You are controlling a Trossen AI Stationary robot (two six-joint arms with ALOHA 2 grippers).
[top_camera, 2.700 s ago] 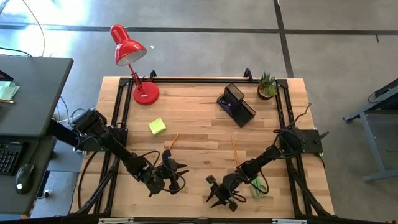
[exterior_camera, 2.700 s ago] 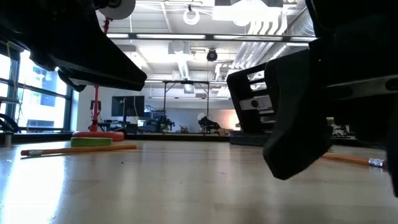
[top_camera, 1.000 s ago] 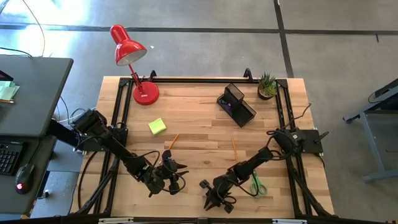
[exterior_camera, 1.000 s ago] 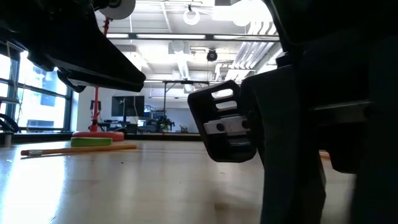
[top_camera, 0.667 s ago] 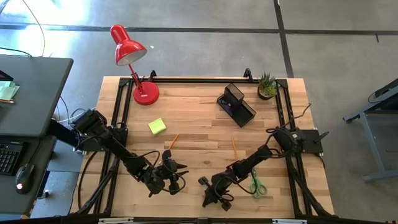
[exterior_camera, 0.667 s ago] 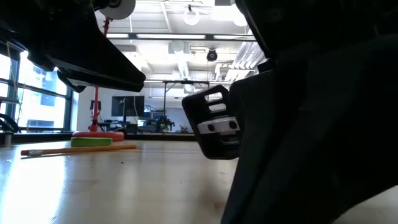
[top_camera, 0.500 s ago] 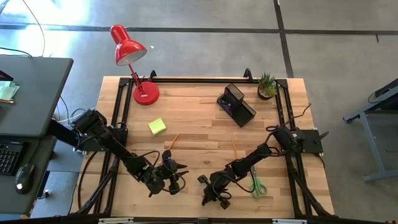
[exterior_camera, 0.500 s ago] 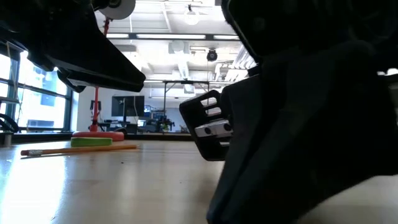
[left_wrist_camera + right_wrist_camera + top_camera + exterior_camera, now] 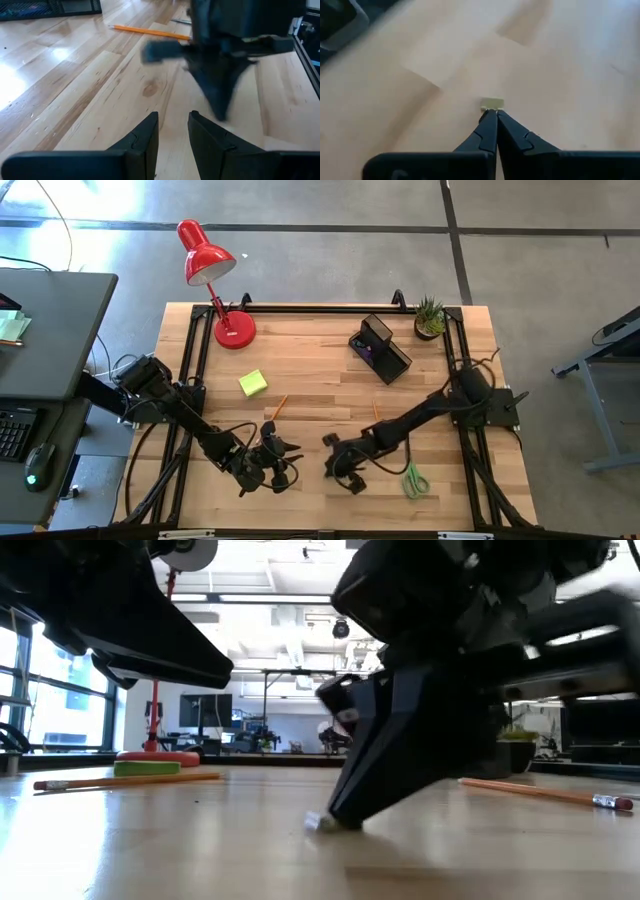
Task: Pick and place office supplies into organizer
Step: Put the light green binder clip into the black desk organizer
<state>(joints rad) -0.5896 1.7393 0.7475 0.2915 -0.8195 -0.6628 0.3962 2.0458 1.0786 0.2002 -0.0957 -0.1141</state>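
Note:
My right gripper [image 9: 338, 472] is near the table's front middle, shut, with a small pale piece [image 9: 492, 103] at its fingertips. The tips stand low over the wood [image 9: 335, 820]. My left gripper [image 9: 272, 465] waits to its left, a little open and with nothing in it [image 9: 172, 125]. The yellow-green sticky-note block [image 9: 253, 383] and an orange pencil [image 9: 279, 407] lie flat at left centre. A second pencil [image 9: 377, 418] and the green-handled scissors [image 9: 412, 479] lie by my right arm. The black mesh organizer [image 9: 380, 348] stands at the back right. My right gripper pinches the small pale piece [image 9: 493, 106] at the very ends of its two fingers. The fingers slant down toward the table's near left. Most of the piece sticks out beyond the tips. It is at or just above the wood [image 9: 316, 823]; which, I cannot tell.
A red desk lamp [image 9: 215, 270] stands at the back left and a small potted plant [image 9: 430, 317] at the back right corner. Black rails run along the table's sides [image 9: 196, 350]. Bare wood lies between the grippers and the organizer.
My right gripper has gone from the table's near edge toward the far edge, sinking a little and tipping less steeply. Its fingers, apart a second ago, are now together. My left arm has kept still.

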